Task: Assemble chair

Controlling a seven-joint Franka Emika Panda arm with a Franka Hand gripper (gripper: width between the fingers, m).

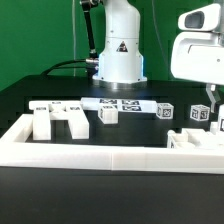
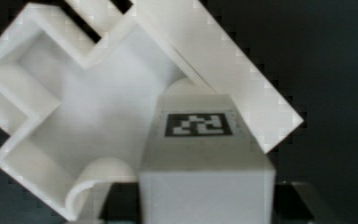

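Loose white chair parts lie about the black table. In the wrist view a white chair block (image 2: 204,165) with a black-and-white tag (image 2: 202,123) sits between my dark fingers (image 2: 306,203); my gripper (image 2: 206,206) is shut on it. The block rests against a larger white framed chair part (image 2: 78,95) with open slots. In the exterior view my gripper (image 1: 209,102) hangs low at the exterior view's right, over tagged chair pieces (image 1: 198,114) and a white part (image 1: 190,140); the grip itself is hidden there.
A blocky white chair part (image 1: 60,120) stands at the exterior view's left. The marker board (image 1: 125,104) lies in front of the robot base (image 1: 120,60). A tagged cube (image 1: 108,114) sits beside it. A long white border rail (image 1: 110,160) runs along the front.
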